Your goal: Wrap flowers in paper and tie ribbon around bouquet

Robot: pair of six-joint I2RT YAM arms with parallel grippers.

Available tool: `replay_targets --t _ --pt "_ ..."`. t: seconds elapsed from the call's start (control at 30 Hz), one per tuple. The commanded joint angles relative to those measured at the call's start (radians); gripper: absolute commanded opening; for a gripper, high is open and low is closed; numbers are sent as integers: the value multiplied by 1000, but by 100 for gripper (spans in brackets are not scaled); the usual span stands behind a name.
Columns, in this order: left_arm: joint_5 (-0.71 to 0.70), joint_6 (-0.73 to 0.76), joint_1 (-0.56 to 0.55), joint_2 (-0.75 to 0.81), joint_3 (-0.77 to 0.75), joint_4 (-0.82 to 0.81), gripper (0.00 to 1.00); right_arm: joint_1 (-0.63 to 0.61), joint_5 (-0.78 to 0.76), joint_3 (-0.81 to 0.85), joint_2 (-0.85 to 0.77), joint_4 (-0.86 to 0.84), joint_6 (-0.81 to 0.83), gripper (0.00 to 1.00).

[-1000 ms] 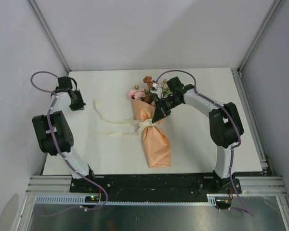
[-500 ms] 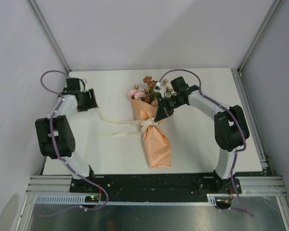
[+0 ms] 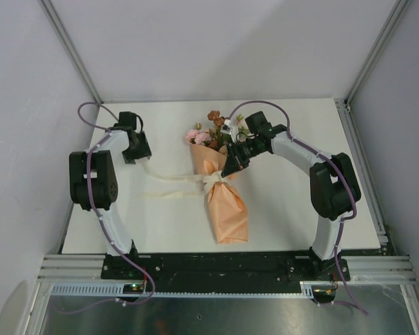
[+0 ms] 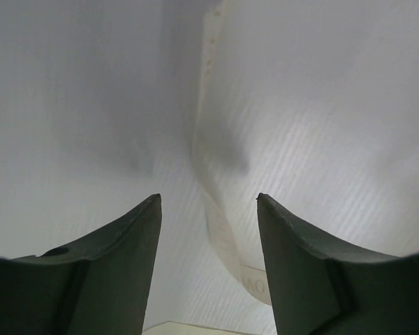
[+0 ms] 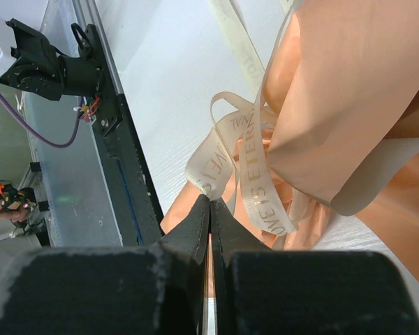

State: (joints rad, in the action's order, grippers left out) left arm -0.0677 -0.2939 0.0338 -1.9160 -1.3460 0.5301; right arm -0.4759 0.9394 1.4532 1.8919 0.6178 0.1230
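The bouquet (image 3: pixel 225 206) lies mid-table, a peach-orange paper (image 5: pixel 349 98) cone with the flowers (image 3: pixel 208 132) at its far end. The cream ribbon (image 3: pixel 216 183) is knotted round its waist, and its tails (image 3: pixel 166 187) trail left. My right gripper (image 3: pixel 230 169) sits at the knot, shut on a loop of the printed ribbon (image 5: pixel 255 188) that meets the gripper (image 5: pixel 209 200) at its tips. My left gripper (image 3: pixel 141 156) hangs over the far tail, open. In the left wrist view that tail (image 4: pixel 220 223) runs between its spread fingers (image 4: pixel 146 237), touching neither.
The white table (image 3: pixel 293 209) ends at a black rail (image 3: pixel 223 265) along the near side, where both arm bases are bolted. Grey walls and metal frame posts (image 3: pixel 70 49) close in the back and sides.
The left gripper has opened. Its arm has swung right, from the table's left edge to over the ribbon's far tail. The right gripper and the bouquet have barely shifted.
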Motion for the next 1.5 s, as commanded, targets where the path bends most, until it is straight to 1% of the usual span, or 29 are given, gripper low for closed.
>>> replay_targets --t 0.0,0.13,0.2,0.27,0.3,0.4,0.43,0.5,0.57,0.73,0.9,0.97,1.07,1.17,1.27,1.33,1.47 --pt "-145 -81 4 -36 -54 69 62 -4 12 14 -21 -28 -18 0" --pt "-140 -100 6 -77 -103 98 59 -4 16 26 -12 -29 -27 0" --pt "-126 -101 6 -95 -134 109 55 -4 17 33 -6 -28 -35 0" --pt "-116 -98 6 -110 -156 126 48 -4 18 41 0 -23 -39 0" --pt "-106 -96 8 -114 -163 131 41 -4 19 44 3 -22 -40 0" --pt "-65 -89 25 -126 -175 139 15 -5 22 51 11 -18 -43 0" --pt "-58 -88 31 -130 -179 143 8 -6 23 51 12 -16 -43 0" --pt "-35 -87 43 -133 -179 150 2 -9 22 49 12 -7 -34 0" --pt "-12 -98 60 -113 -157 153 1 -9 19 48 10 5 -20 0" --pt "-27 -114 122 3 -60 144 0 1 12 37 -10 14 -2 0" --pt "-32 -82 182 74 22 139 0 26 4 26 -37 14 14 0" --pt "-50 -64 191 114 67 133 0 36 3 20 -47 14 16 0" --pt "-115 -34 197 171 135 126 0 46 2 7 -58 14 23 0" --pt "-164 -17 211 202 173 123 0 48 -1 -6 -65 16 30 0" --pt "-150 17 212 229 193 114 0 51 -3 -17 -72 16 34 0" --pt "-130 57 198 283 219 89 0 54 -2 -21 -77 14 35 0" --pt "-130 215 107 430 318 12 0 61 0 -23 -83 4 27 0"
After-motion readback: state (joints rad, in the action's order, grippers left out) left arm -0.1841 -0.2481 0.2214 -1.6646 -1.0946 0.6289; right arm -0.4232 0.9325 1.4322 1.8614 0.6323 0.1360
